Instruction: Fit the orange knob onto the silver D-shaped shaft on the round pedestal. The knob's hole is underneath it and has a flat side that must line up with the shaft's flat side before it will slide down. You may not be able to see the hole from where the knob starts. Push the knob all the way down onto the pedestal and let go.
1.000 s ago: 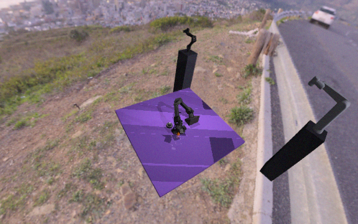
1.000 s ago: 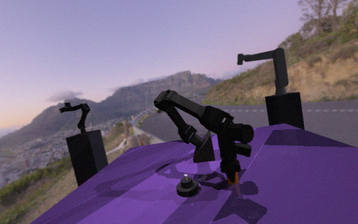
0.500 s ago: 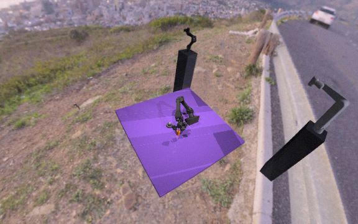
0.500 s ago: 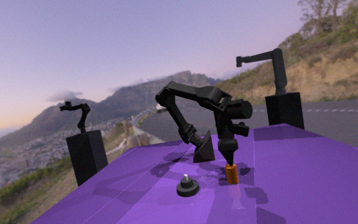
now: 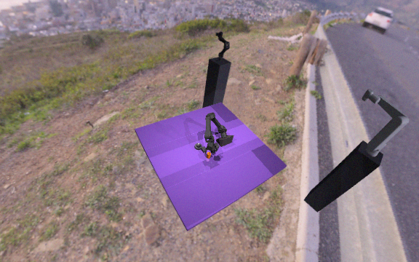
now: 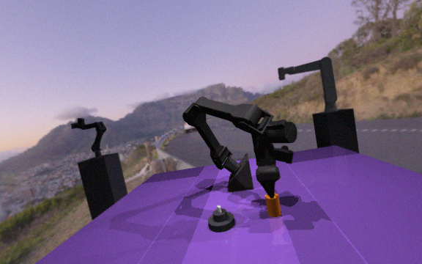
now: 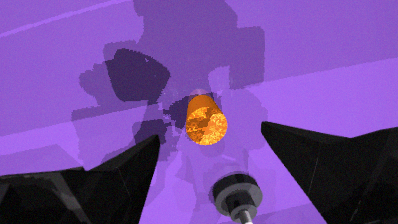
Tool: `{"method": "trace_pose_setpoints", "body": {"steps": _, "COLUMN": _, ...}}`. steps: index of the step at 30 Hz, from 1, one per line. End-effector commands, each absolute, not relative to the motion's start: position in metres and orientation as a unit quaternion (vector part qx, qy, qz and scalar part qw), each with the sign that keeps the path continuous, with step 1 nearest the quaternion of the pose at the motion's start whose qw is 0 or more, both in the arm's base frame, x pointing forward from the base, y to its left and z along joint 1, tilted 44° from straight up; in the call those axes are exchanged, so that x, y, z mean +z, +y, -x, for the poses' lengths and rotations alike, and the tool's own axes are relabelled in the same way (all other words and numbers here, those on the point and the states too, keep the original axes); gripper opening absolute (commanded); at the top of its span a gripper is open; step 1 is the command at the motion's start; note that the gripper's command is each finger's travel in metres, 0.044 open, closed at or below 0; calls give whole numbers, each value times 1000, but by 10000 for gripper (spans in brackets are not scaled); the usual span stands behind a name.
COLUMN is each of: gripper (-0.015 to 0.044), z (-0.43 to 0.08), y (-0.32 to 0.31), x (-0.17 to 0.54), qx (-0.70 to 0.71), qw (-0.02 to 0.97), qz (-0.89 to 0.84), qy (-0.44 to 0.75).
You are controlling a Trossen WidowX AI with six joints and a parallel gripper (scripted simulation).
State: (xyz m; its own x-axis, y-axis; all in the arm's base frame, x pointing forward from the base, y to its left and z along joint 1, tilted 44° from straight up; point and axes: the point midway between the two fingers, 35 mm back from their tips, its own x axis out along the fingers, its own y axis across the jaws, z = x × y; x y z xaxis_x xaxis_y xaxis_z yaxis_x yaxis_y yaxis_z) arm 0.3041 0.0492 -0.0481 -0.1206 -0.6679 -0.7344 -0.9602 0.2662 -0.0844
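Note:
The orange knob stands upright on the purple table, its closed top facing the wrist camera. Its hole is hidden underneath. My gripper is open and points down at the knob's top. In the wrist view its fingertips are well apart, with the knob showing in the gap and no finger touching it. The black round pedestal stands beside the knob. Its silver shaft points up, bare. The shaft's flat side cannot be made out.
The purple table carries shadows of the arm. The arm's dark wedge-shaped base is behind the knob and pedestal in the exterior view. Two other arms on black pillars stand off the table.

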Motion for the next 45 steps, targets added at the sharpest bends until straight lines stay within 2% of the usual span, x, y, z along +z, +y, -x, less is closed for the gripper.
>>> {"method": "trace_pose_setpoints", "body": {"steps": 1, "gripper": 440, "z": -302, "y": 43, "x": -54, "qx": 213, "qw": 339, "qz": 568, "qy": 719}}
{"method": "trace_pose_setpoints", "body": {"steps": 39, "gripper": 440, "z": -294, "y": 3, "x": -96, "qx": 212, "qw": 338, "qz": 568, "qy": 720}}
{"method": "trace_pose_setpoints", "body": {"steps": 45, "gripper": 282, "z": -294, "y": 3, "x": -96, "qx": 212, "qw": 338, "qz": 568, "qy": 720}}
